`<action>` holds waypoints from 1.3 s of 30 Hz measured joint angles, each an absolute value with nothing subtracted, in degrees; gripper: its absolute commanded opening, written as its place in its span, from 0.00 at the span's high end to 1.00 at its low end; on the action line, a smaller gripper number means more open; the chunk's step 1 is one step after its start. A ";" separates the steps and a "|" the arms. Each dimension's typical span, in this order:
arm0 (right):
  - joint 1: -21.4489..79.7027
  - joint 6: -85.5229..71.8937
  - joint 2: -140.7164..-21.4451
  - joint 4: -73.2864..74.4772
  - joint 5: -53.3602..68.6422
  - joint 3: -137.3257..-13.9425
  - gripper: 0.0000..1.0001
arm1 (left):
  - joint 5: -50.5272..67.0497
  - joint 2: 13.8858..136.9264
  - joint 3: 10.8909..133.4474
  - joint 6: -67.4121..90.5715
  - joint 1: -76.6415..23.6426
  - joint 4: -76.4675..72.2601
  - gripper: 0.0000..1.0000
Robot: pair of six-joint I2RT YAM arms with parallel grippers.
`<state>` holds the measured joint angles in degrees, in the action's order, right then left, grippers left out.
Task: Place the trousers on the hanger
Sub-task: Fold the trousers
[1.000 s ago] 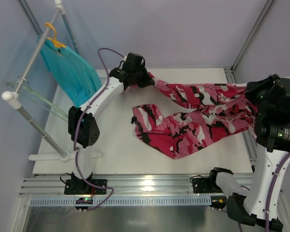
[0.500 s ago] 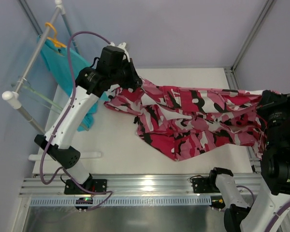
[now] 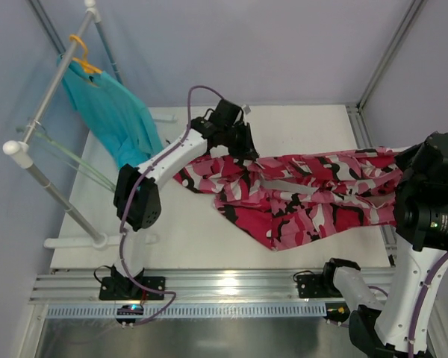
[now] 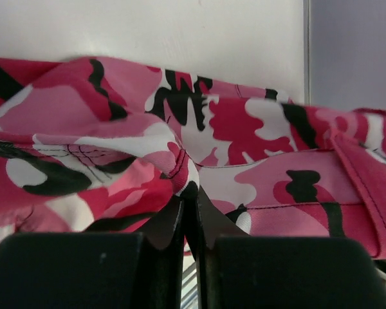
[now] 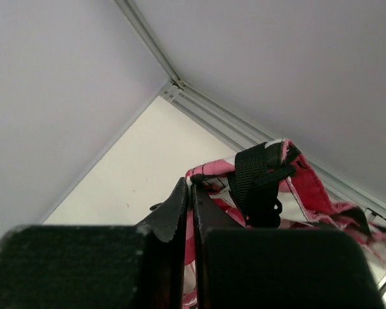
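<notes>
Seen from above, the trousers (image 3: 313, 194) are pulled out long between the two arms. They hang over the white table (image 3: 172, 231), and the low folds seem to rest on it. The left gripper (image 3: 243, 143) pinches them partway along, near the back of the table. The right gripper (image 3: 401, 155) pinches one end at the right side. The hanger (image 3: 75, 160) is on the white rack (image 3: 48, 97) far to the left, well apart from the trousers and near a teal top (image 3: 116, 112).

In the left wrist view, the black fingers (image 4: 167, 225) are pressed together with a small fold of pink cloth nipped at their tips.

In the right wrist view, the fingers (image 5: 170, 209) are also pressed together on the cloth's edge, just beside a black strap (image 5: 260, 180).

I think the trousers are soft, light and floppy, so they will sag in the middle and could slip. The thick sewn edge looks like the best place to hold. The thin hanger may swing when the cloth touches it
</notes>
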<state>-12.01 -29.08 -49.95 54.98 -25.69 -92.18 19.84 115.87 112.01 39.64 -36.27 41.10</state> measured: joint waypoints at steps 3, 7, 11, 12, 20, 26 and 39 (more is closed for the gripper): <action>-12.03 -28.32 -50.52 54.96 -28.34 -91.88 0.96 | 23.57 119.57 108.75 41.34 -37.69 35.31 0.66; -12.25 -27.03 -50.46 53.93 -31.46 -91.81 0.96 | 22.59 119.77 107.42 39.99 -37.87 35.38 0.39; -12.43 -26.17 -49.95 51.88 -32.64 -89.91 0.96 | 13.26 114.76 105.84 36.77 -36.21 39.86 0.26; -12.47 -26.02 -49.82 51.62 -32.64 -89.32 0.96 | 10.17 112.07 103.88 36.40 -35.31 40.84 0.25; -12.51 -26.02 -49.10 50.24 -29.76 -84.88 0.96 | -4.23 93.89 85.17 40.16 -20.21 42.87 0.21; -12.51 -26.11 -48.49 49.30 -27.59 -82.72 0.96 | -9.06 97.38 79.46 45.67 -17.37 42.28 0.27; -12.51 -26.13 -47.86 46.89 -25.10 -80.18 0.96 | -10.55 101.41 70.89 53.45 -14.87 34.48 0.27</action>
<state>-12.51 -26.13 -47.86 46.89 -25.10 -80.18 -10.55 101.41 70.89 53.45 -14.87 34.48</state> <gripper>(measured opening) 0.042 0.732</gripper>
